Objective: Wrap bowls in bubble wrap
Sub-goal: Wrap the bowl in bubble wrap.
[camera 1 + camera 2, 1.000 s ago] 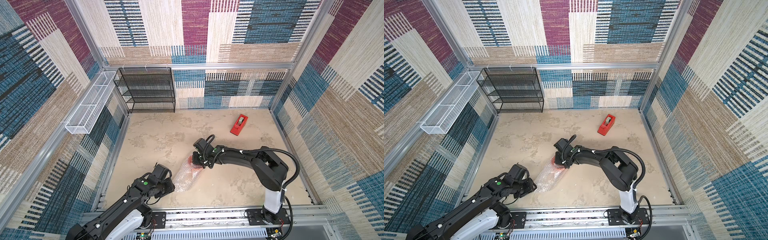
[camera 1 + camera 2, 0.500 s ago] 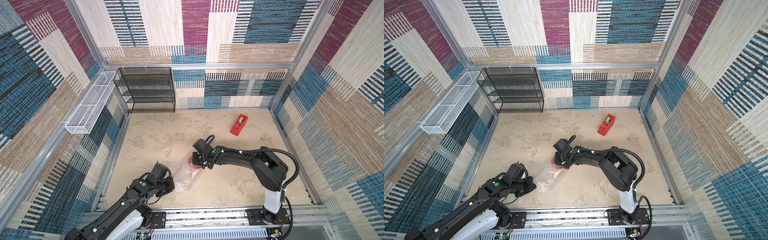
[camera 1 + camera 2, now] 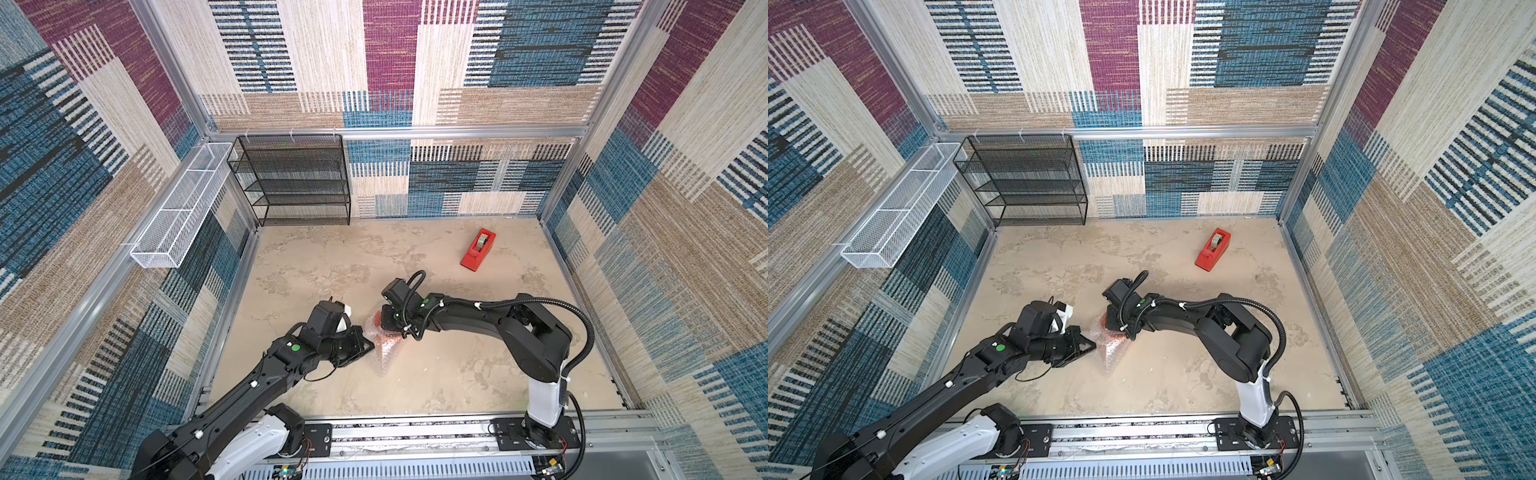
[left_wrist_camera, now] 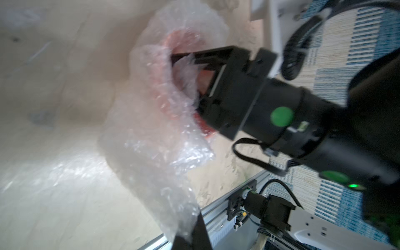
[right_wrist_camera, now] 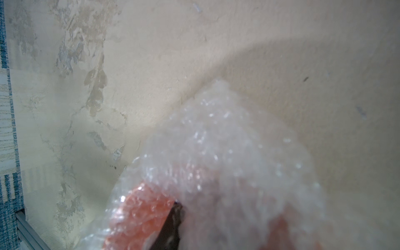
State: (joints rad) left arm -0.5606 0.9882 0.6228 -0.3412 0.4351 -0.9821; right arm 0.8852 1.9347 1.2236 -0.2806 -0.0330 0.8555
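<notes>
Just now: left claw (image 3: 367,344) has clenched on the bubble wrap (image 3: 386,353) edge and swung in beside the orange bowl (image 3: 377,321), mid-surface (image 3: 332,257); right claw (image 4: 190,71) grips the bowl rim through wrap; likely the fold-over comes next.

A black mesh shelf rack (image 3: 297,179) stands in the back corner of the mottled beige tabletop (image 3: 324,257). Beside the rack, a white wire basket (image 3: 176,222) hangs on the side wall. Behind and around it rise woven walls (image 3: 436,62) patched in blue, maroon, tan and cream, framed by aluminium bars (image 3: 457,132). Light is even and soft.
</notes>
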